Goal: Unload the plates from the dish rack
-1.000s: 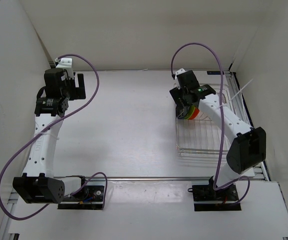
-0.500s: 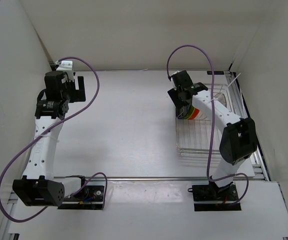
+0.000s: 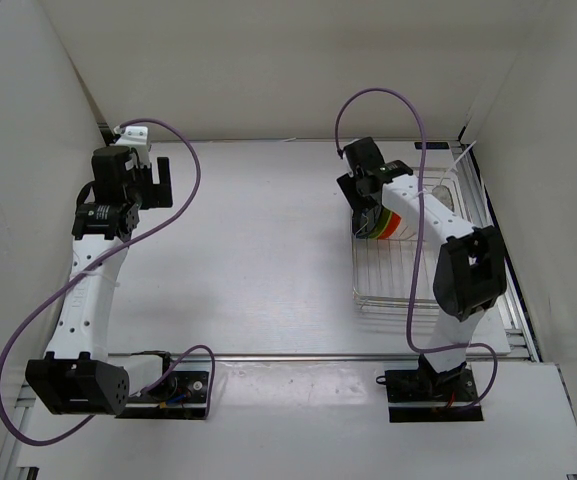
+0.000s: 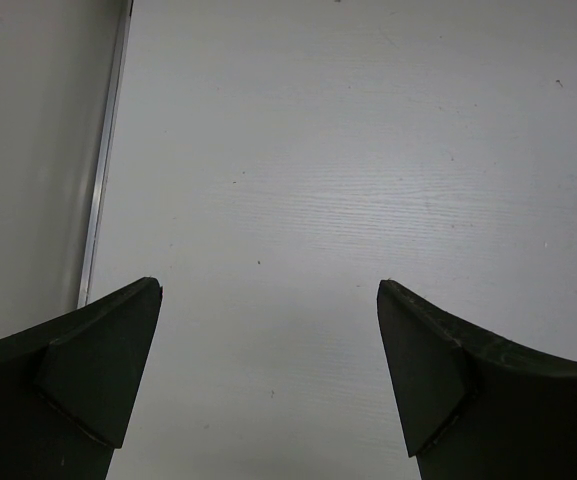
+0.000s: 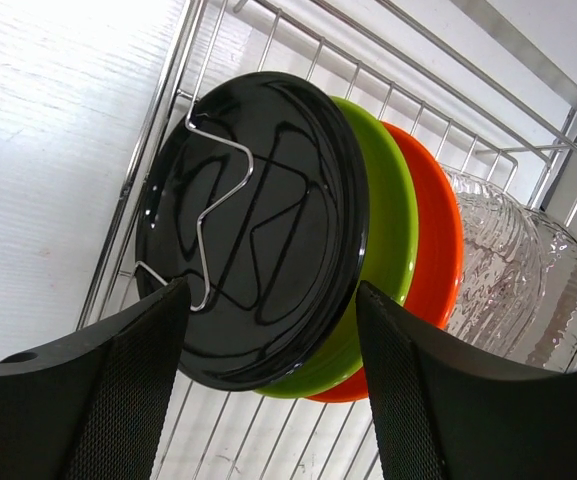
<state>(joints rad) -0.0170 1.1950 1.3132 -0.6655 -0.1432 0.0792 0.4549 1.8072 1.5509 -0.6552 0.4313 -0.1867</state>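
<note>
The silver wire dish rack [image 3: 398, 285] stands at the right of the table. In it the plates stand on edge in a row: black [image 5: 253, 225], lime green [image 5: 393, 225], orange [image 5: 440, 240], then two clear glassy ones [image 5: 498, 265]. They also show in the top view [image 3: 383, 228]. My right gripper [image 5: 273, 300] is open just above the row, its fingers to either side of the black plate's edge, not touching it. It also shows in the top view [image 3: 363, 205]. My left gripper [image 4: 268, 295] is open and empty over bare table at the far left [image 3: 158, 178].
White walls close in the table at the back and both sides. A metal rail [image 3: 318, 356] runs along the near edge. A purple cable loops above each arm. The rack's wire divider [image 5: 208, 190] stands in front of the black plate.
My right arm has swung its elbow in toward the rack and the gripper has shifted slightly back and left over the plates. The left gripper has barely moved.
</note>
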